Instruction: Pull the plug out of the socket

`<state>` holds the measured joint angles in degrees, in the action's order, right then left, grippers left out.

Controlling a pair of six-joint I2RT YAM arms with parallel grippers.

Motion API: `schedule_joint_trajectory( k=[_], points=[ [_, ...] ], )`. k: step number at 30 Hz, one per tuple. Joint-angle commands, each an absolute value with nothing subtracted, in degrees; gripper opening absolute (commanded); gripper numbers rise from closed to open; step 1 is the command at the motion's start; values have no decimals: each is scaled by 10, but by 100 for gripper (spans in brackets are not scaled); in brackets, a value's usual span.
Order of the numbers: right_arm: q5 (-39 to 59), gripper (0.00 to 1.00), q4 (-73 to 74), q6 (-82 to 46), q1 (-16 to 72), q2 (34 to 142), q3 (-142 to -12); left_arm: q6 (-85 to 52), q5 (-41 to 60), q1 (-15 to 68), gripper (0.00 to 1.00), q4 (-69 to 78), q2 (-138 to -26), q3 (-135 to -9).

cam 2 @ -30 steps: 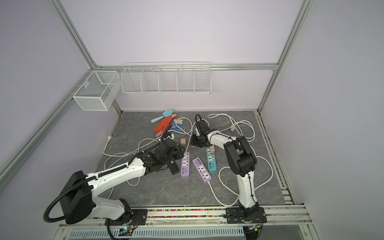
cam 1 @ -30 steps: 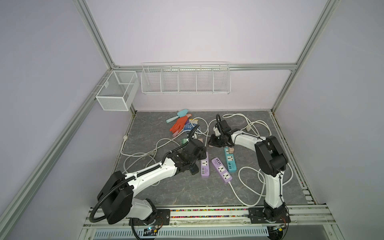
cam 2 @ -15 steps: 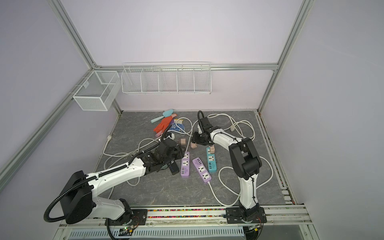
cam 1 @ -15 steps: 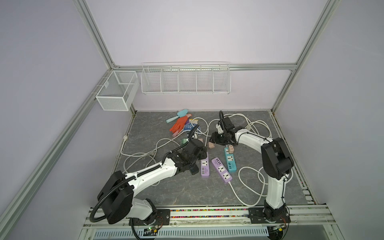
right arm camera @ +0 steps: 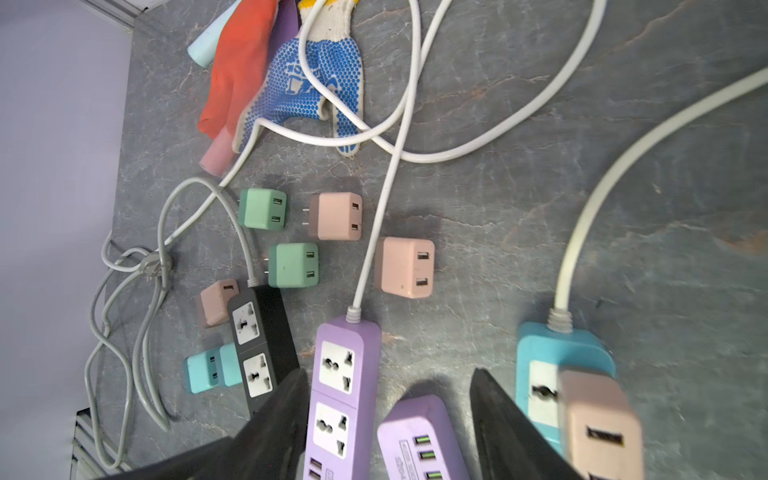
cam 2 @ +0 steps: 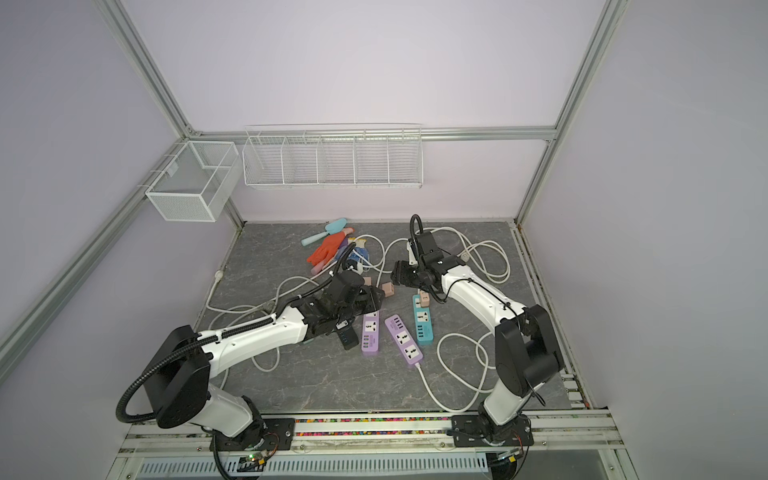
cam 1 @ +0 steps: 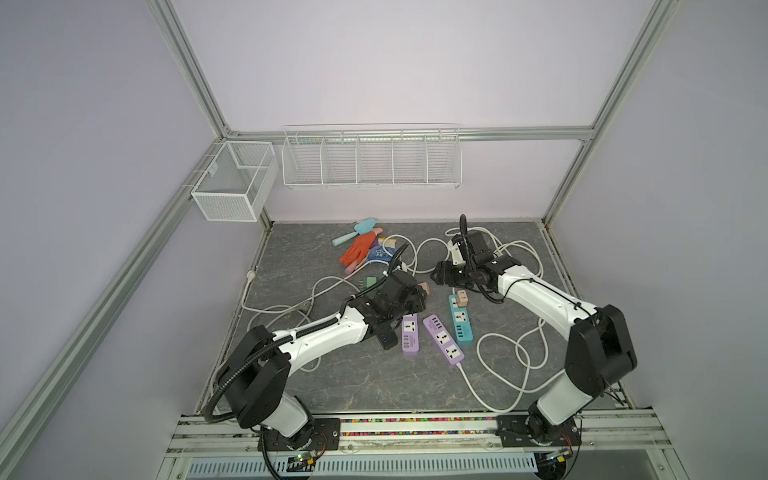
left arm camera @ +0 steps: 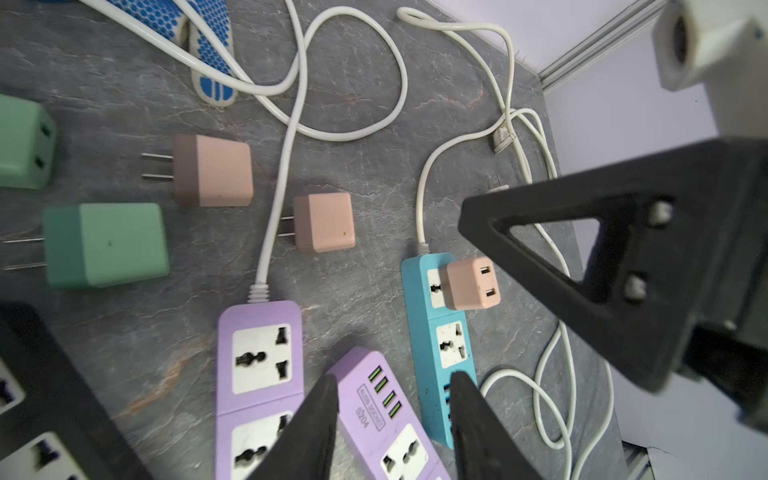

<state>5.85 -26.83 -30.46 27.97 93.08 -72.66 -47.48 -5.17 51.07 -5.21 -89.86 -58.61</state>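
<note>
Now right jaws have spread, releasing the pink plug (right arm camera: 405,268); left jaws stay apart, empty.

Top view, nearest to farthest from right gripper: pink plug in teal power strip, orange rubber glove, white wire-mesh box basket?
1. Pink plug, close beside the right gripper.
2. Orange glove, left, toward the back.
3. White mesh basket, far left, on the frame.

my left arm (cam 1: 324,334) and right arm (cam 1: 540,297) both reach low toward the middle; left gripper (left arm camera: 395,380) and right gripper (right arm camera: 388,374) jaws apart, empty.
</note>
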Motion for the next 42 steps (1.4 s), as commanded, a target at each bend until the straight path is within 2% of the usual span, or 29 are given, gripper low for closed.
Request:
schedule_joint_trajectory(
  k=[1, 9, 19, 32, 42],
  points=[
    [24, 68, -316, -284, 274, 882, -707, -486, -17, 512, 46, -17, -931, -614],
    [-25, 76, -399, -242, 261, 790, -676, -520, 18, 519, 46, 8, -1020, -674],
    [-56, 80, -400, -231, 251, 816, -654, -525, 23, 523, 46, 2, -1108, -745],
    [-54, 75, -343, -262, 249, 884, -633, -529, 38, 523, 41, -4, -1176, -774],
    [-71, 65, -328, -263, 250, 922, -639, -526, 44, 522, 37, -8, -1198, -786]
  ],
)
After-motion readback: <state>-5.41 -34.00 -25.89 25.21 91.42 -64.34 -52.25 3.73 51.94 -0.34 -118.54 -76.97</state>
